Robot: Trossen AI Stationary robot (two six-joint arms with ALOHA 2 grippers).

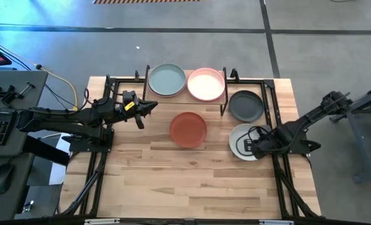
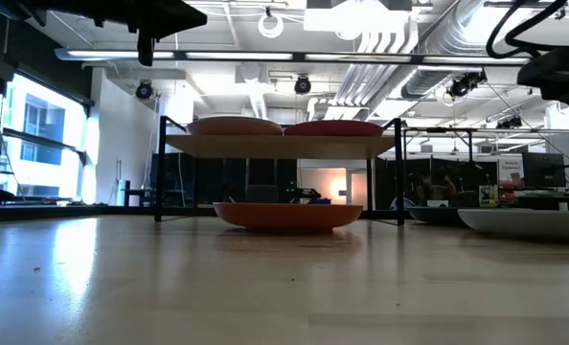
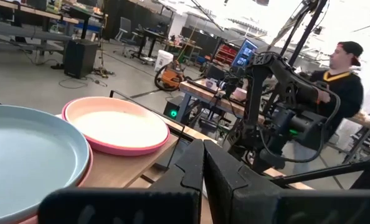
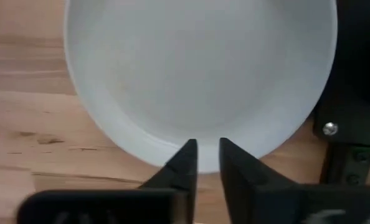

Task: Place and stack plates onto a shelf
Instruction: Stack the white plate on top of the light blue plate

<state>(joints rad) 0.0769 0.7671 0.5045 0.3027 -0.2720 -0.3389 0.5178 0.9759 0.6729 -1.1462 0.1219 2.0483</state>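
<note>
Right hand [image 4: 203, 152] over pale plate [image 4: 197, 74]

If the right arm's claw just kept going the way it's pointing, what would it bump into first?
Most likely the pale grey-white plate: the right gripper has its jaws slightly apart at that plate's near rim, though their height above it is unclear.

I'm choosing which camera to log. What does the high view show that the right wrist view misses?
Only the high view shows the shelf carrying the sage green plate and light pink plate, the terracotta plate, the dark grey plate and the left claw. Only the right wrist view shows the right claw at the plate's rim. Both show the pale grey-white plate.
</note>
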